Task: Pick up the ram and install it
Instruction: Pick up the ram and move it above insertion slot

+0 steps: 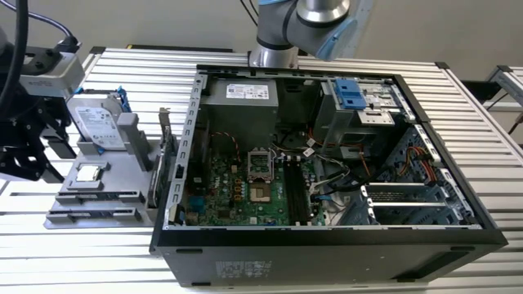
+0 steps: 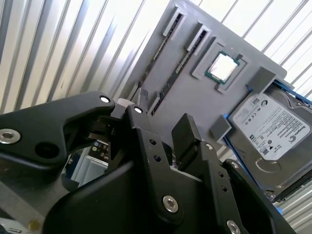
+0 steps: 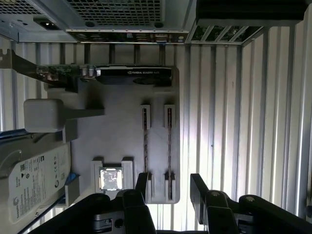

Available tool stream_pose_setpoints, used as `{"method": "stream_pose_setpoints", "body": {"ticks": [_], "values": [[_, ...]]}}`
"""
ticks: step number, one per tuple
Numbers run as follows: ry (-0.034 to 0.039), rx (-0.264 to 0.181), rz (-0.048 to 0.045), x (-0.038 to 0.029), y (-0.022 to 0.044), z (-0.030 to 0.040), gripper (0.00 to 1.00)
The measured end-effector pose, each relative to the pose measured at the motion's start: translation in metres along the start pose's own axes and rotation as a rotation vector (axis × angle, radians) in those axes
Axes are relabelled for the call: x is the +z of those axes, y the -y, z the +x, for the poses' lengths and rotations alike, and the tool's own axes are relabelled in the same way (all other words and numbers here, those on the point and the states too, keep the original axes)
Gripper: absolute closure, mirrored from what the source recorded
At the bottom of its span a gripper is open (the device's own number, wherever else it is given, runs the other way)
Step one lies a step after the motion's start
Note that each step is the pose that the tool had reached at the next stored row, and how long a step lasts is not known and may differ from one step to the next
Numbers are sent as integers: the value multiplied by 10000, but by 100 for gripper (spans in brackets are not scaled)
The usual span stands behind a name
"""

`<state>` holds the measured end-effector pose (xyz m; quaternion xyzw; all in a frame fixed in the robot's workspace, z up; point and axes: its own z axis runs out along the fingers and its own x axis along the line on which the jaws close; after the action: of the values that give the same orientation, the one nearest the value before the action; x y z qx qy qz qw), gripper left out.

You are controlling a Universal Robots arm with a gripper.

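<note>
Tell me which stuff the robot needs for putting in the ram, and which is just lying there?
For the job: ram sticks, motherboard slots, the open jaws.
Just lying about: hard drive, processor chip, graphics card.

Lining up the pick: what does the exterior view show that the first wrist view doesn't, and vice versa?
Exterior view's extra: the motherboard and its black slots inside the case. First wrist view's extra: the case's vented rear face, and the open fingers by one end of the two ram sticks. Shared: those sticks, their tray, processor, hard drive, graphics card.
</note>
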<state>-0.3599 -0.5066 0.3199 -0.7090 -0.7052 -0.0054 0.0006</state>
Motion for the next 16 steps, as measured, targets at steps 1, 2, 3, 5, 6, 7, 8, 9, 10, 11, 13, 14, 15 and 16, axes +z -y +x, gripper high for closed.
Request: {"method": "stream_pose_setpoints", "body": {"ticks": [1, 2, 3, 5, 6, 7, 8, 9, 10, 11, 13, 14, 15, 16], "values": [[1, 0, 0, 8, 0, 0, 0], [2, 0, 0, 15, 0, 1, 0], [2, 0, 0, 23, 0, 1, 0], [3, 0, -1, 41, 0, 2, 0], [4, 0, 0, 51, 0, 2, 0], [5, 0, -1, 60, 0, 3, 0], [5, 0, 0, 71, 0, 4, 0], [5, 0, 0, 82, 0, 4, 0], [5, 0, -1, 92, 0, 4, 0], [6, 0, 0, 101, 0, 4, 0], [6, -3, 0, 119, -1, 6, 0], [6, -4, 0, 126, -1, 8, 0], [6, -5, 0, 135, -1, 10, 0], [6, -5, 0, 144, -1, 13, 0]]}}
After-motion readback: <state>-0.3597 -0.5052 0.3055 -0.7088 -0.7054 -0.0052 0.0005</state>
